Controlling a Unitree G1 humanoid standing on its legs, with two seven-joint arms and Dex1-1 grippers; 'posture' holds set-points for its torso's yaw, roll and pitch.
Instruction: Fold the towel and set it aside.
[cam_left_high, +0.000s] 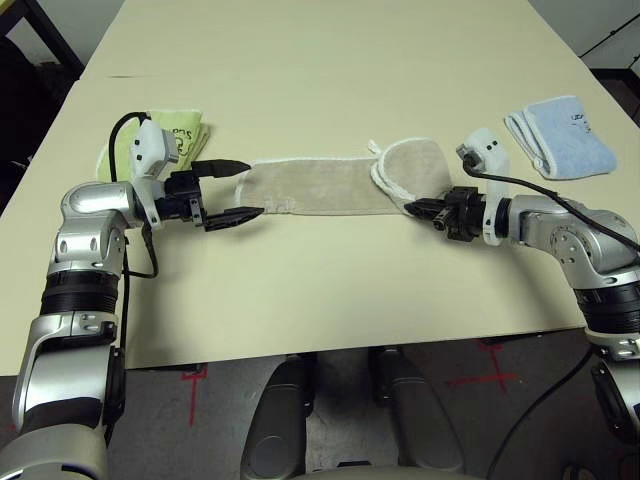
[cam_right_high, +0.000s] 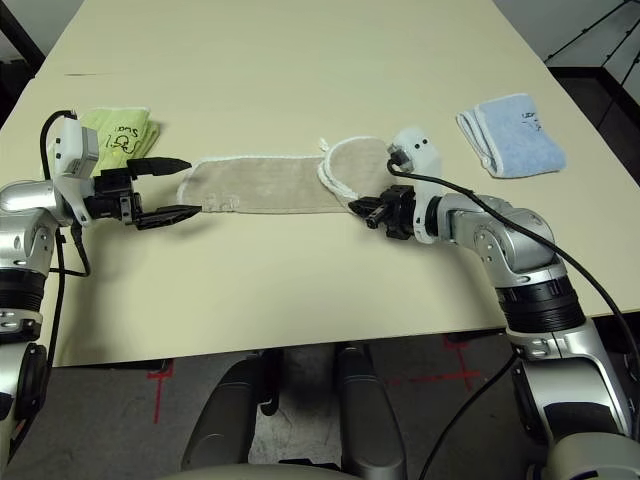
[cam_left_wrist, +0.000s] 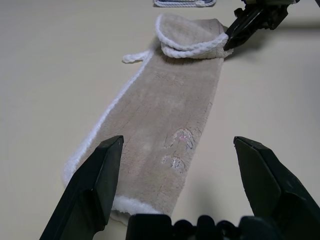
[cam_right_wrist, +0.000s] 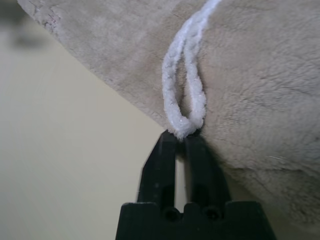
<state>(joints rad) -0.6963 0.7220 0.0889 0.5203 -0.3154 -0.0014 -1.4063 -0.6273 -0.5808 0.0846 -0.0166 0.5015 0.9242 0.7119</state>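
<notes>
Left eye view: towel (cam_left_high: 330, 185) folded lengthwise, right end doubled over; right end effector (cam_right_wrist: 181, 145) pinching white edging; left end effector (cam_left_high: 232, 190) open. Left end not yet doubled over, set-aside pending.

Head pair looking down over the tabletop (cam_left_high: 330, 60) from its near edge, sharing everything. Left wrist low along the towel (cam_left_wrist: 165, 125); right wrist pressed close against its white edging.
</notes>
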